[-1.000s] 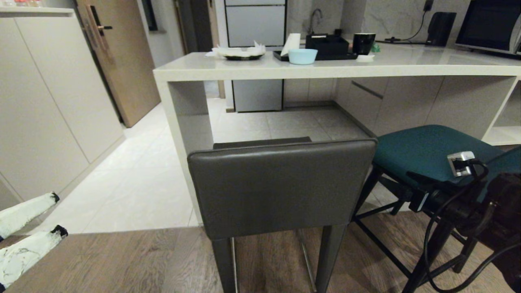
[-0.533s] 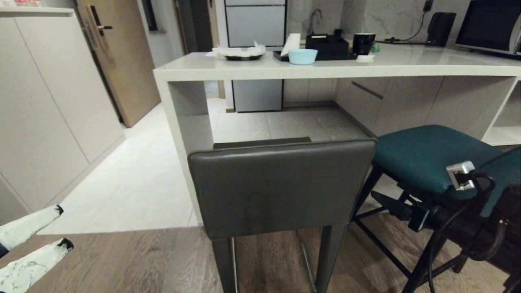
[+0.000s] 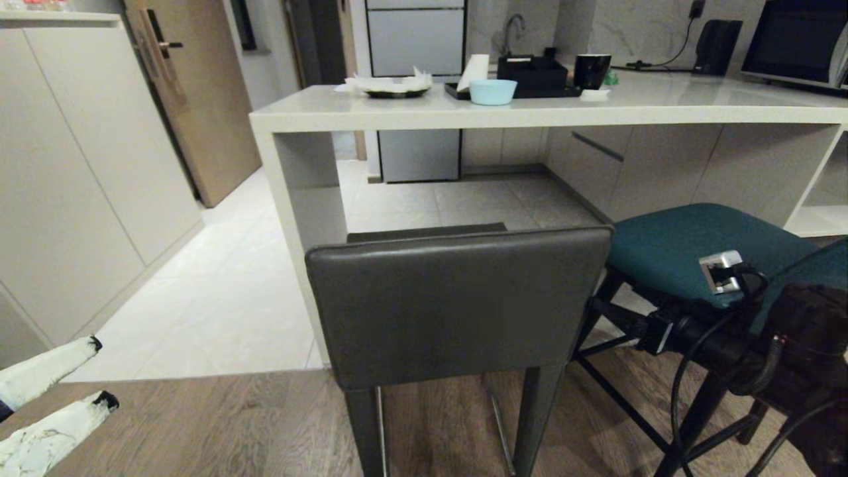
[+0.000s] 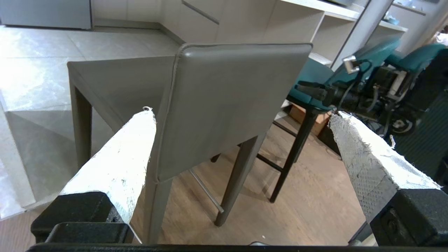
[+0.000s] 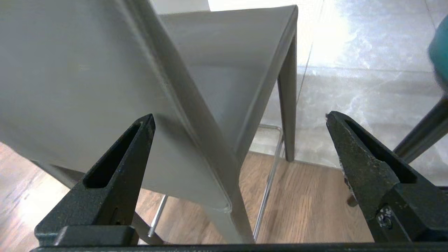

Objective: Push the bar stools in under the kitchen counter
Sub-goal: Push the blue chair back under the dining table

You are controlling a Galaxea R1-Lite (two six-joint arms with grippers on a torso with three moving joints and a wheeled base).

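Observation:
The dark grey bar stool stands with its back toward me, its seat partly under the end of the pale kitchen counter. To its right the teal bar stool sits out from the counter. My left gripper, with white-wrapped fingers, hangs open at the lower left, well clear of the grey stool. My right gripper is open, low beside the grey stool's right edge and in front of the teal seat. In the right wrist view the grey back's edge lies between the spread fingers, untouched.
On the counter stand a light blue bowl, a black mug, a plate with paper and a microwave. Tall pale cabinets and a wooden door line the left. A further teal seat is behind.
My right arm has moved slightly left, bringing its fingers near the grey stool's right edge. The left gripper has sunk slightly. Both stools are unmoved.

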